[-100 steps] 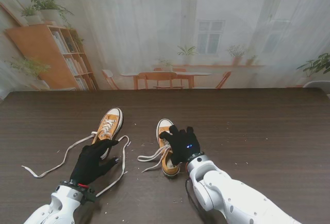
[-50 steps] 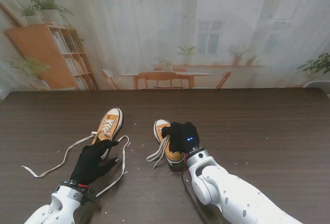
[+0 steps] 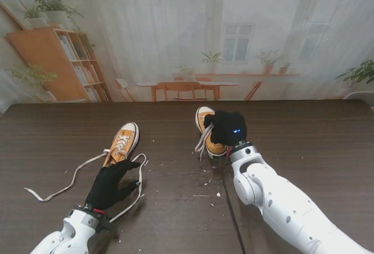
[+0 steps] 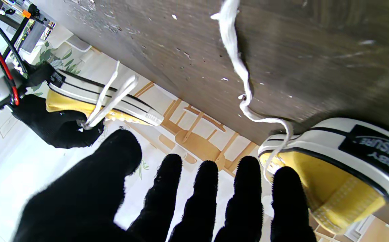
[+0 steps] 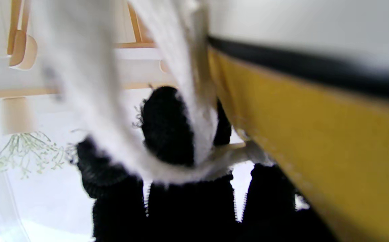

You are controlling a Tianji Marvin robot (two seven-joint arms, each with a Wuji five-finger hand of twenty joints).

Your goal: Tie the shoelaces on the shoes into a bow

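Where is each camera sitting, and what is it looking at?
Stand camera: high on the robot's stand, looking down at the dark wooden table; both arms show.
Left wrist camera: looks along the open left hand toward the yellow canvas sneaker on the table.
Right wrist camera: looks along the right hand, pressed close to the held yellow sneaker.
All three views show the held yellow sneaker.
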